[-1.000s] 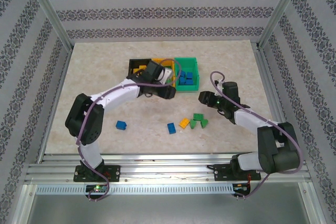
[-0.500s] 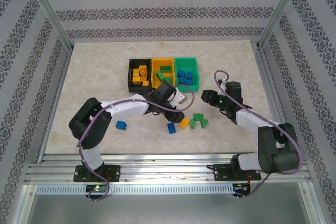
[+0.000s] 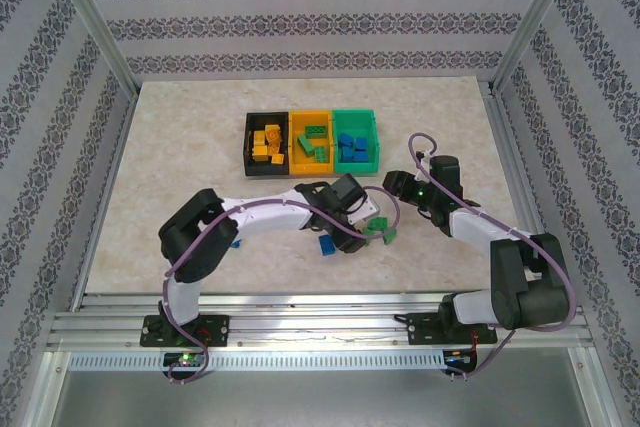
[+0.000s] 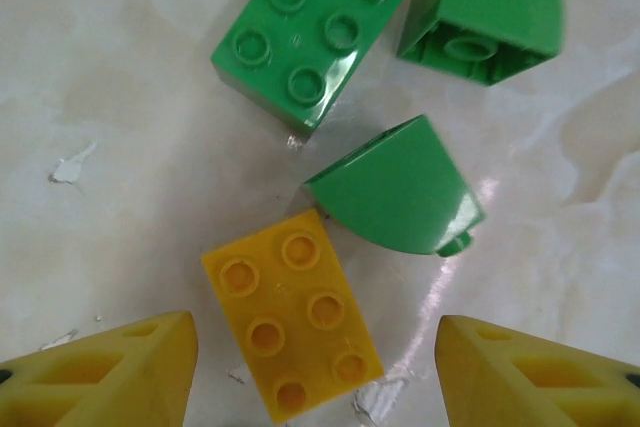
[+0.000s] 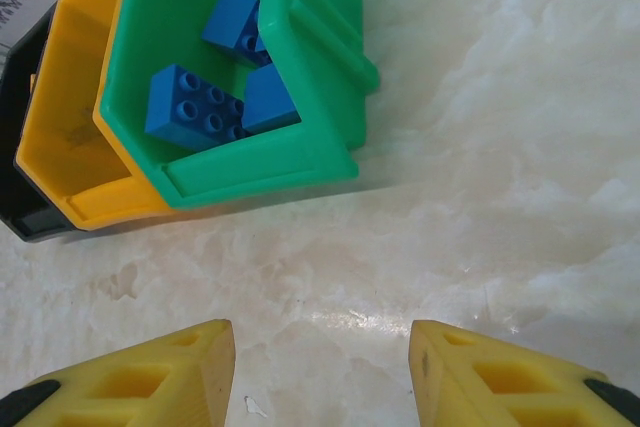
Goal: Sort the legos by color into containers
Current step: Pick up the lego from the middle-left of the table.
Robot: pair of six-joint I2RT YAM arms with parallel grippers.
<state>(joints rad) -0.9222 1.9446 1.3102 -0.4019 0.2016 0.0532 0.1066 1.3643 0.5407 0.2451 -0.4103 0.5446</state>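
**Square up on the yellow brick, clear of its green neighbour**

The yellow brick (image 4: 292, 325) lies studs-up on the table (image 4: 120, 97), low in the centre of the left wrist view. It is turned diagonally, and its upper corner sits just beside a green curved piece (image 4: 395, 192). A green brick (image 4: 310, 32) and a second curved piece (image 4: 485, 7) sit higher in the frame.

The left gripper (image 4: 318, 352) hangs over the yellow brick, fingers spread wide and empty. A clean grasp probably needs the wrist rotated to meet the brick's long sides, then a descent that avoids nudging the curved piece.

Yellow pieces sit in the black bin (image 3: 247, 142), upper centre of the top view. The right gripper (image 5: 320, 357) is also spread and empty, near the green bin (image 5: 250, 162).
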